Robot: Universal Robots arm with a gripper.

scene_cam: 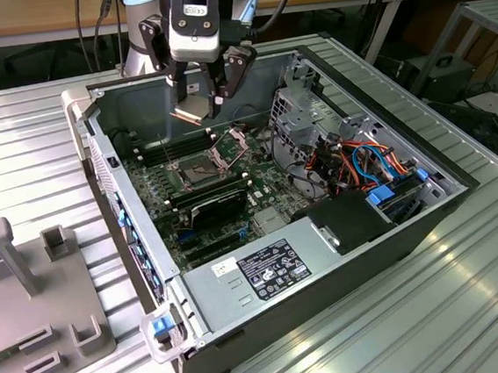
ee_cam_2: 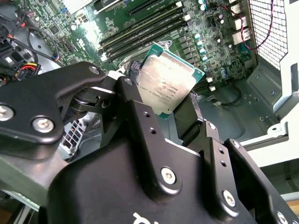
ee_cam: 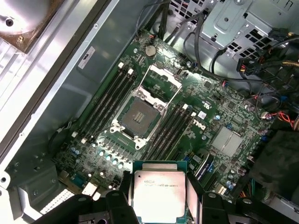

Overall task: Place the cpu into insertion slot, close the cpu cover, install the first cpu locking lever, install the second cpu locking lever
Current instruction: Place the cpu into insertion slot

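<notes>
Silvery-grey cpu (ee_cam: 159, 186) is clamped in your pincer (ee_cam: 160, 203), metal top facing both wrist views, hanging above the bare insertion slot (ee_cam: 139, 116); cpu cover (ee_cam: 161, 81) stands open; fingers (ee_cam: 195, 198) hide 2 cpu edges.

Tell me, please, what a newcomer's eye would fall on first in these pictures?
The silvery cpu, clamped in the black gripper, hangs above the open computer case. Below it on the green board, the insertion slot lies bare, with the cpu cover swung up at one edge of it.
</notes>
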